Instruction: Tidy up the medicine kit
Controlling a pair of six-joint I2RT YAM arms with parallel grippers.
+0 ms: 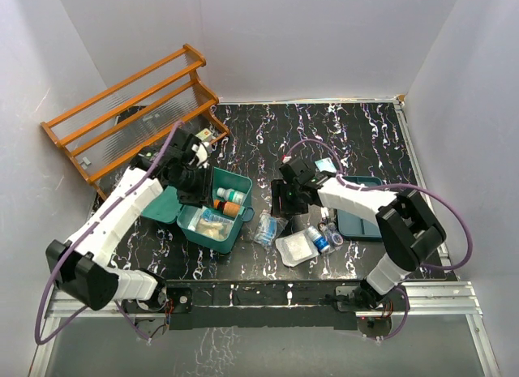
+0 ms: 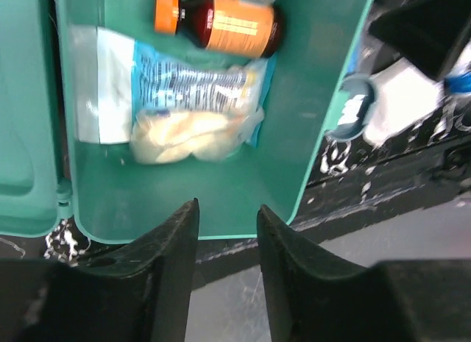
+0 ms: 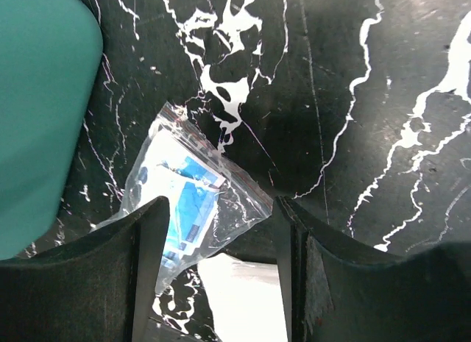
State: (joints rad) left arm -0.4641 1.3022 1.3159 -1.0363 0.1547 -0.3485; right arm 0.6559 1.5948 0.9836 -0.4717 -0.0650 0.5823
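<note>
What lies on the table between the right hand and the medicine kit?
A clear zip bag holding blue packets lies there, partly below the open right hand, near the medicine kit. The right wrist view shows it.

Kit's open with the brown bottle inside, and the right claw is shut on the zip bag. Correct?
Not quite: the right claw is open, not shut on the zip bag. The right wrist view shows its fingers spread, with the bag lying on the table. The kit is open with the brown bottle inside.
</note>
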